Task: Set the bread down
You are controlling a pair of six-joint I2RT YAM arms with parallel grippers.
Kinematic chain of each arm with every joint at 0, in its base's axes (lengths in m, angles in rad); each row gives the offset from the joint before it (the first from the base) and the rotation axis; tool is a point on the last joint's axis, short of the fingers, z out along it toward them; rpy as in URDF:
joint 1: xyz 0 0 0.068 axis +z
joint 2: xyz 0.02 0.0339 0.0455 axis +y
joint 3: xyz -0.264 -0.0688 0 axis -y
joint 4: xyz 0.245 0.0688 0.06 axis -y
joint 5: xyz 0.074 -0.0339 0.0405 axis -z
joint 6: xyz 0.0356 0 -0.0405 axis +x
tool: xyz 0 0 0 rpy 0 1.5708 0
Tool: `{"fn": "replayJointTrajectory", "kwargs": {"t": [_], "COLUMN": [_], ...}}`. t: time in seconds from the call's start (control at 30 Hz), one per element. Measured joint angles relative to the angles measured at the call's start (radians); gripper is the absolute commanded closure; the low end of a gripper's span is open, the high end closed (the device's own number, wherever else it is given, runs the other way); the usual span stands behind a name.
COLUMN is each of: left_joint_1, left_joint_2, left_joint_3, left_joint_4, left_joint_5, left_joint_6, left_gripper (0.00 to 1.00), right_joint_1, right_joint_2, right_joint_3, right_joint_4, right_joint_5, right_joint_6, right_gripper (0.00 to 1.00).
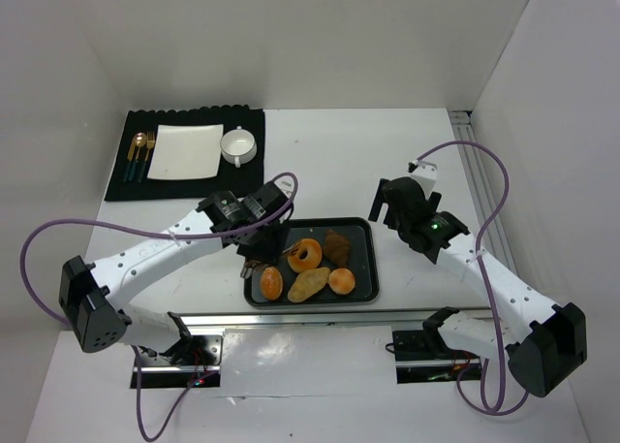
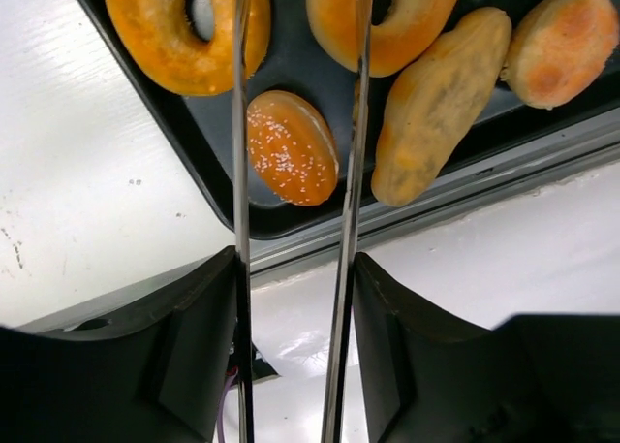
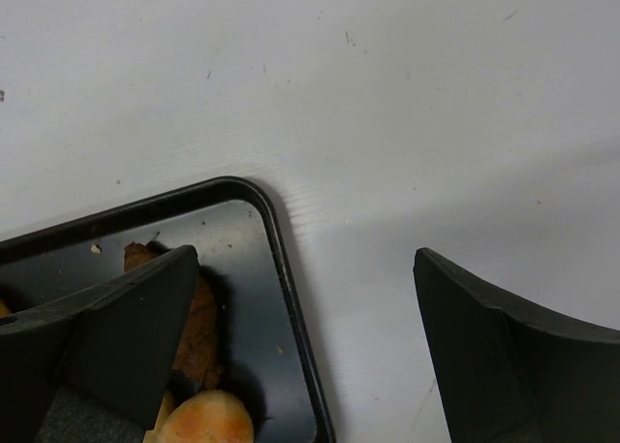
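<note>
From above, the dark tray (image 1: pixel 365 237) sits on the white counter (image 1: pixel 329 162) just ahead of the two bases. The bread (image 1: pixel 305 256), an orange-brown ring, lies near the tray's middle. A dark pastry (image 1: pixel 338 244), a sesame roll (image 1: pixel 270 284), an oval loaf (image 1: pixel 310 285) and a plain roll (image 1: pixel 341 281) crowd around it. The left end effector (image 1: pixel 254 262) hangs over the tray's left side and hides what is under it. The right end effector (image 1: pixel 385 208) hovers by the far right corner, I'd guess to leave the left arm room. Far left, a black mat (image 1: pixel 194 189) carries a white plate (image 1: pixel 184 152), a cup (image 1: pixel 237 145) and cutlery (image 1: pixel 141 155). That looks like the destination, with bare counter in between.

The left wrist camera shows the two thin metal arms of a pair of tongs with a gap between them, held between this end effector's part-open black fingers. The sesame roll lies under the gap. One arm of the tongs crosses a yellower ring (image 2: pixel 165 36); the other crosses what I take to be the bread (image 2: pixel 417 26). The bread rests on the tray, ungripped. The rings lie close together, so choosing between them needs care, and the raised rim is near.

On the right wrist camera, the fingers (image 3: pixel 126 336) are spread wide and empty. They straddle the tray's rounded corner (image 3: pixel 276 220), one above the pastry and one over bare counter.
</note>
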State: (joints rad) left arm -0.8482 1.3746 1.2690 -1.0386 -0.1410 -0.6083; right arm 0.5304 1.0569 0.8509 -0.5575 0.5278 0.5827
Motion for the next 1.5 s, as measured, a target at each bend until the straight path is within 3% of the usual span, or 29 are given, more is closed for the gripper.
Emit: {"fn": "replayJointTrajectory", "kwargs": {"t": [0.27,0.57,0.9,0.97,1.1,1.23,1.33,1.5], "left_joint_1": [-0.06,-0.072,-0.068,-0.054,0.026,0.164,0.327,0.649], "left_joint_2": [0.032,0.086,0.147,0.148,0.147,0.146,0.146,0.154], "left_joint_3": [0.0,0.001,0.122,0.183,0.296,0.365,0.407,0.418], "left_joint_4": [0.031,0.013,-0.034,-0.059,-0.099,-0.112,-0.101,0.048], "left_joint_5": [0.007,-0.039,-0.022,-0.014,-0.026,-0.069,-0.113,-0.156], "left_joint_6": [-0.002,-0.032,-0.039,-0.025,-0.016,0.005,0.01,0.036], "left_gripper": [0.44,0.4,0.88,0.89,0.91,1.0,1.0,0.98], "right_joint_1": [0.0,0.0,0.0,0.0,0.0,0.0,0.0,0.0], "right_joint_2": [0.0,0.0,0.001,0.001,0.001,0.001,0.001,0.016], "right_joint_3": [0.0,0.0,-0.002,-0.002,-0.002,-0.002,-0.002,-0.002], "right_joint_4": [0.0,0.0,0.004,0.004,0.004,0.004,0.005,0.009], "right_joint_5": [-0.002,-0.002,-0.001,0.0,0.019,0.033,0.033,0.025], "right_joint_6": [0.0,0.0,-0.001,-0.005,-0.014,-0.027,-0.03,-0.031], "right_gripper": [0.01,0.01,0.01,0.01,0.01,0.01,0.01,0.01]}}
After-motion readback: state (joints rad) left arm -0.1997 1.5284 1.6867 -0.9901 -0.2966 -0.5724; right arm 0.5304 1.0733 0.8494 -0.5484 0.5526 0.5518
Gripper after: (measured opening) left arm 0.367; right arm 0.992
